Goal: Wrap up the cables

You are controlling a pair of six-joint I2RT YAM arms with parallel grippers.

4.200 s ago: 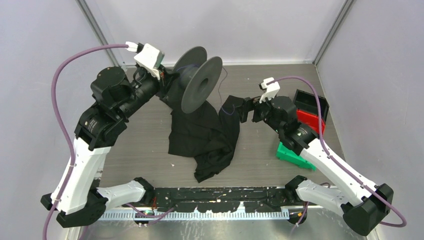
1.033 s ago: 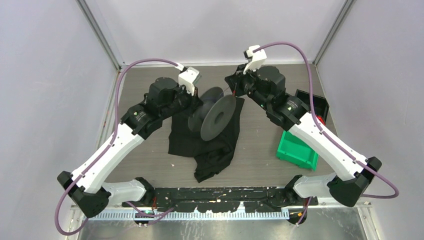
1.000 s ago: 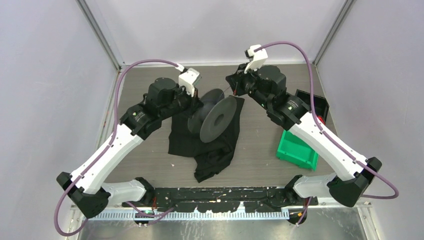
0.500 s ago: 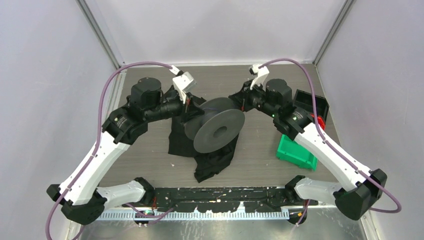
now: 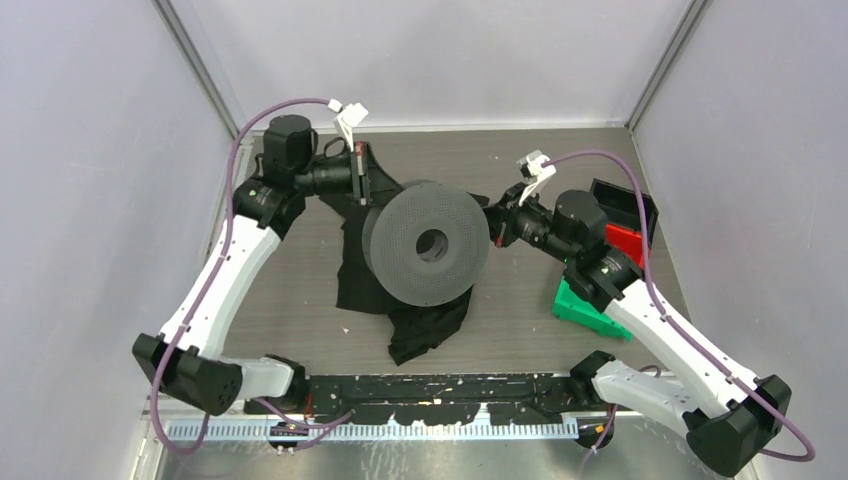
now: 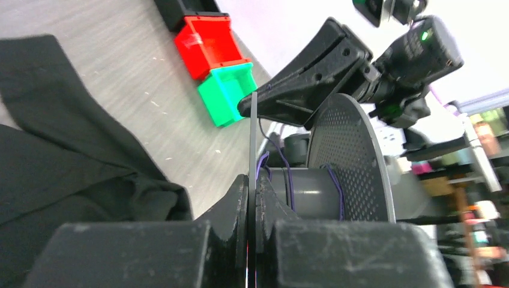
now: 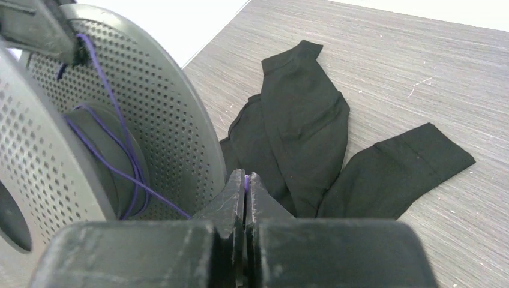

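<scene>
The left gripper (image 6: pixel 252 186) is seen clamped on the thin rim of one flange of the spool (image 5: pixel 425 243), its dark, scuffed matte fingers pressed flat against either face; the right gripper (image 7: pixel 245 180) is closed to a slit, with the cable (image 7: pixel 162 198), a thread-thin purple wire, pinched at its tip; from that pinch the wire is drawn taut to the smooth grey hub, where a few loose turns are laid; the flanges are round grey discs, stippled all over with small holes, and one is turned face-up to the top camera with its centre bore showing, so that the hub and most of the other flange are hidden there; the wire is too fine to be made out from above; beneath the spool a limp black cloth (image 5: pixel 350 280) is spread in folds on the grey wood-grain table (image 5: pixel 520 320), partly covered by the disc; green (image 5: pixel 585 310), red (image 5: pixel 620 240) and black (image 5: pixel 620 205) plastic bins are set by the right arm, partly masked by it; the background behind the spool in the left wrist view is blurred.
</scene>
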